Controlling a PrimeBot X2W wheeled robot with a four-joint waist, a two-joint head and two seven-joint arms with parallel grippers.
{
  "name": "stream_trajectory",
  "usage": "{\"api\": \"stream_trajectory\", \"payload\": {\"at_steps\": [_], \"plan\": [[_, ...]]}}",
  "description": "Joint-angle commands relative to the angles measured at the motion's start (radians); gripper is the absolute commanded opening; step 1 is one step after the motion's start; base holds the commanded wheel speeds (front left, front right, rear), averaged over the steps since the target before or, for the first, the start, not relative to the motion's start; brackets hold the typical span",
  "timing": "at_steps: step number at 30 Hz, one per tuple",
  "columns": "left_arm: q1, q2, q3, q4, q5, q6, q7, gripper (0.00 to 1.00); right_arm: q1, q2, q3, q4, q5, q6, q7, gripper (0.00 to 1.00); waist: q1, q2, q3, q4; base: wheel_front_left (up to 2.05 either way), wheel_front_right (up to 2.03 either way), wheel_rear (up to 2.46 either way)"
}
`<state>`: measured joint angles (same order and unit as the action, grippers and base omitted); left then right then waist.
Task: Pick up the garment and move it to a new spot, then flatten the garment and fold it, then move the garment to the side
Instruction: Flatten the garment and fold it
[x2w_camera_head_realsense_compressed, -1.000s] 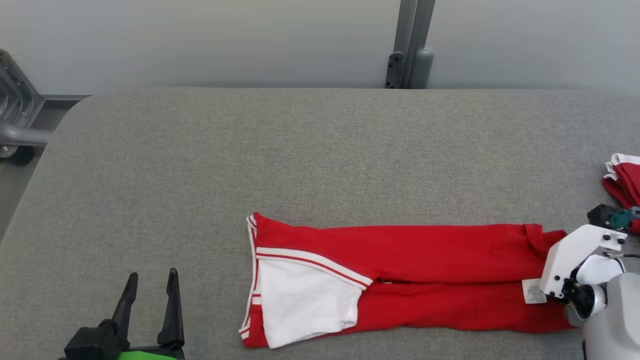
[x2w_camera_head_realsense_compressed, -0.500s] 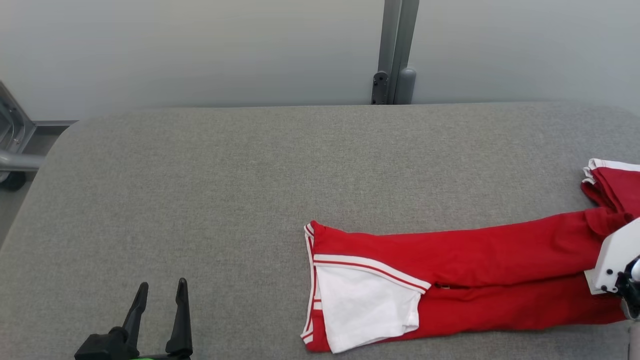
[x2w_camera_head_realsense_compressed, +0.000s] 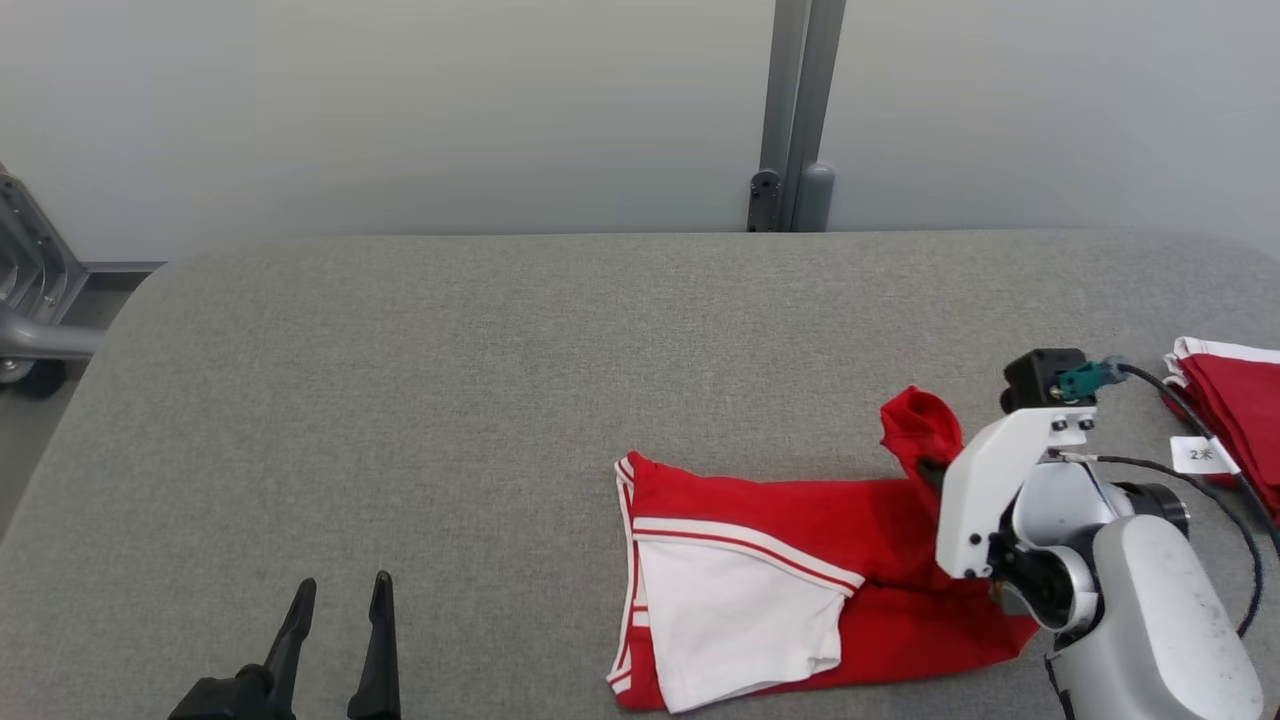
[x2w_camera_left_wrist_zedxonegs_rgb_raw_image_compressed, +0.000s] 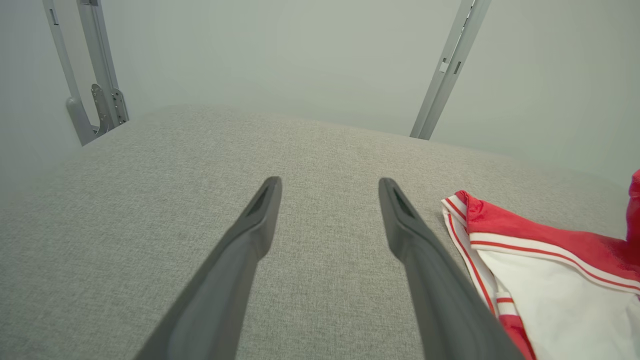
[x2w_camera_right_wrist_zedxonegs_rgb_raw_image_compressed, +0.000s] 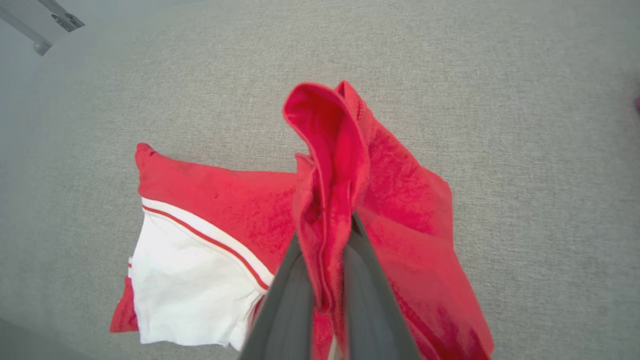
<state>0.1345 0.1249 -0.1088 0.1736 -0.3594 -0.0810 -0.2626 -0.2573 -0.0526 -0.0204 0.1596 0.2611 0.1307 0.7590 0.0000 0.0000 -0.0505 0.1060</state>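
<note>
Red garment (x2w_camera_head_realsense_compressed: 760, 500) with white panel lies on grey counter (x2w_camera_head_realsense_compressed: 400, 380), right of centre, near front edge. Right end effector (x2w_camera_right_wrist_zedxonegs_rgb_raw_image_compressed: 327, 231) clamped on garment's red end: fabric pinched between fingers and raised off counter, bunched fold standing above tips. Left end effector (x2w_camera_head_realsense_compressed: 343, 582) low at front left, fingers spread, nothing between them, well apart from garment. Second red cloth (x2w_camera_head_realsense_compressed: 1235, 400) at counter's right edge.

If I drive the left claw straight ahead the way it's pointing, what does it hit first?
Probably the pale wall panel behind the table: the left claw is open and aims level above the tabletop, with the red garment lying to the right of that line. Depth is unclear.
</note>
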Motion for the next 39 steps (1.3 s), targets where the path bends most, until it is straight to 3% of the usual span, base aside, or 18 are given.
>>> {"api": "stream_trajectory", "payload": {"at_steps": [1, 10, 23, 24, 25, 26, 34, 36, 39], "plan": [[0.004, 0.0, -0.004, 0.005, 0.009, -0.007, -0.002, 1.0, -0.017, 0.001, 0.031, 0.016, 0.037, 0.0, -0.012, 0.0, 0.0, 0.0, -0.002, 0.016, 0.0, 0.0, 0.0], [-0.008, -0.002, -0.022, 0.021, 0.012, -0.019, -0.002, 1.0, -0.086, 0.001, 0.257, 0.179, 0.208, 0.0, -0.121, 0.0, 0.0, 0.0, 0.0, 0.091, 0.0, 0.0, 0.0], [-0.024, -0.01, -0.041, 0.042, 0.016, -0.025, -0.002, 1.0, -0.205, 0.001, 0.458, 0.428, 0.412, 0.0, -0.277, 0.0, 0.0, 0.0, 0.011, 0.152, 0.0, 0.0, 0.0], [-0.024, -0.011, -0.042, 0.044, 0.016, -0.026, -0.002, 1.0, -0.212, 0.001, 0.475, 0.443, 0.434, 0.0, -0.288, 0.31, 0.0, 0.0, 0.011, 0.154, 0.0, 0.0, 0.0], [-0.024, -0.012, -0.043, 0.045, 0.016, -0.027, -0.002, 1.0, -0.22, 0.001, 0.49, 0.457, 0.45, 0.0, -0.298, 0.96, 0.0, 0.0, 0.012, 0.156, 0.0, 0.0, 0.0], [-0.025, -0.013, -0.043, 0.046, 0.016, -0.027, -0.002, 1.0, -0.23, 0.001, 0.504, 0.469, 0.461, 0.0, -0.309, 1.0, 0.0, 0.0, 0.012, 0.157, 0.0, 0.0, 0.0], [-0.02, -0.015, -0.022, 0.045, 0.011, -0.023, -0.002, 1.0, -0.292, 0.001, 0.517, 0.439, 0.705, 0.0, -0.388, 1.0, 0.0, 0.0, 0.007, 0.138, 0.0, 0.0, 0.0], [-0.016, -0.016, -0.015, 0.04, 0.01, -0.02, -0.002, 1.0, -0.314, 0.0, 0.486, 0.436, 0.698, 0.0, -0.43, 1.0, 0.0, 0.0, 0.004, 0.127, 0.0, 0.0, 0.0], [-0.011, -0.018, -0.008, 0.034, 0.014, -0.018, -0.002, 1.0, -0.335, -0.018, 0.413, 0.463, 0.567, 0.0, -0.494, 1.0, 0.0, 0.0, -0.002, 0.112, 0.0, 0.0, 0.0]]}}
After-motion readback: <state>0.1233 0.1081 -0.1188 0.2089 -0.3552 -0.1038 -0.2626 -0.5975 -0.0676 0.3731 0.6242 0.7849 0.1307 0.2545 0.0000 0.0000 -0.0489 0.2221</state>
